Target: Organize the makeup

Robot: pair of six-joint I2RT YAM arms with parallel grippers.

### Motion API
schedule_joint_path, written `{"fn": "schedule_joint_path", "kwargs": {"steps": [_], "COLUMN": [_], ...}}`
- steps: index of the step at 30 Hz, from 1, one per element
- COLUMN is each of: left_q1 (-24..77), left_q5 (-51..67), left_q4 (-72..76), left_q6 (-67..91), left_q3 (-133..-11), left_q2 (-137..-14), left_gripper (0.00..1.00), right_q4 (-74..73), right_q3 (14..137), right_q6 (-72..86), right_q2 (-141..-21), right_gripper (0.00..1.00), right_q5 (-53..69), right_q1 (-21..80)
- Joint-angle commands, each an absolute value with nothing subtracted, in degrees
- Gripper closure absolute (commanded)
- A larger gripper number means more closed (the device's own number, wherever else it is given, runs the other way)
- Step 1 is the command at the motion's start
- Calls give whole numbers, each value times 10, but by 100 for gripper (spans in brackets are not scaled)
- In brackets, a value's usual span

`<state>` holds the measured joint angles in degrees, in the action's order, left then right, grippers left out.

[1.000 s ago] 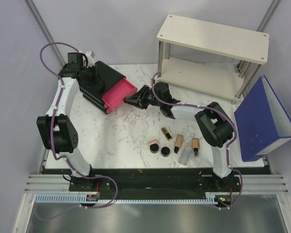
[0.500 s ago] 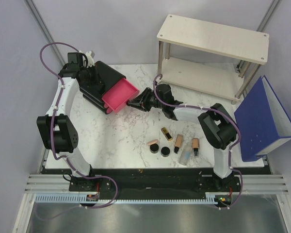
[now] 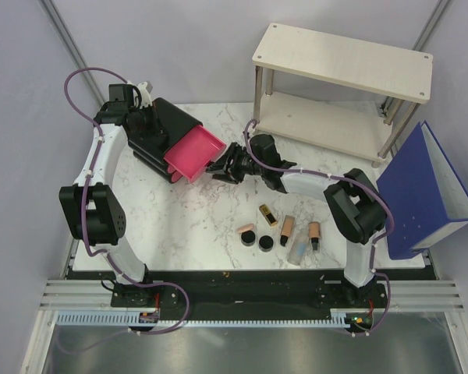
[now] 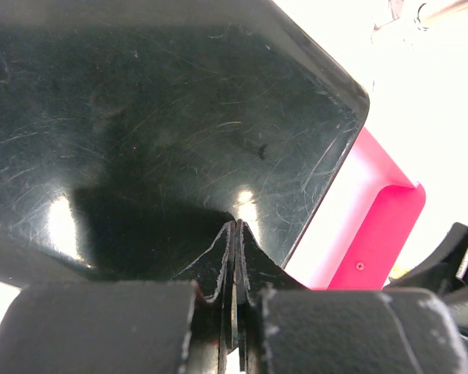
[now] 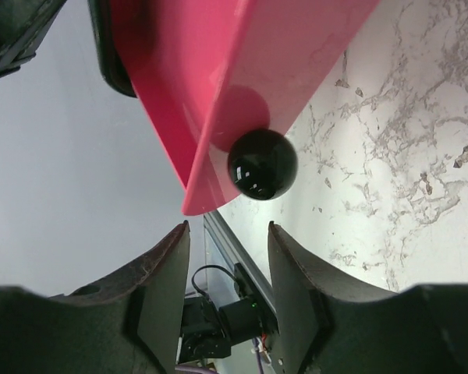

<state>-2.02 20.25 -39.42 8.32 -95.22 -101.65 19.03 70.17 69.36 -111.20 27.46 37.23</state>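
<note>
Our left claw [image 4: 235, 234] sits clenched against the glossy black plastic box [image 4: 164, 117]. Our right claw [image 5: 228, 234] gapes released before the round black knob [image 5: 262, 164] of the pink plastic drawer [image 5: 218, 62]. The small makeup pieces [image 3: 287, 227] lie grouped on the white marble table [image 3: 187, 226].

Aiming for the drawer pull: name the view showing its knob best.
Right wrist view: the black knob sits large on the pink drawer, just ahead of the open right gripper. In the top view the gripper hides it. The left wrist view shows only the drawer's edge.
</note>
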Motion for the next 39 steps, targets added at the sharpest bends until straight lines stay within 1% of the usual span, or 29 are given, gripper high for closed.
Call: {"fn": "schedule_joint_path", "kwargs": {"steps": [1,4,6,9,11,14,16,21,24,27,30,34,39], "left_q1": [-25,-25,-25,-25,-25,-25,-25,-25,-25,-26,-25,-26,-27], "left_q5": [182,184,185,183,183,183,185,189,187,185,183,174,169], "left_q4": [-471,-472,-472,-472,-473,-472,-472,-473,-473,-474,-473,-473,-473], "left_q6": [53,54,54,52,50,49,50,50,50,49,48,45,43], "left_q3": [-944,-944,-945,-941,-939,-934,-931,-925,-920,-918,-915,-911,-903], "left_q2": [-1045,-1046,-1045,-1045,-1045,-1046,-1046,-1049,-1048,-1046,-1045,-1044,-1044], "left_gripper": [98,98,98,98,98,98,98,98,98,98,98,98,98], "right_q4": [140,68,-14,-145,-228,-309,-335,-388,-415,-477,-516,-541,-551], "right_q3": [712,714,719,733,735,721,715,701,698,706,705,692,679], "right_q6": [632,569,502,404,368,312,290,269,267,280,309,334,352], "right_q2": [-1055,-1029,-1010,-991,-984,-977,-976,-962,-950,-939,-923,-912,-931], "right_gripper": [48,47,46,46,45,44,44,43,43,42,41,41,41], "right_q5": [280,260,239,181,128,64,42,4,-48,-109,-145,-133,-113], "right_q1": [372,367,363,362,362,363,362,362,362,362,362,361,363]}}
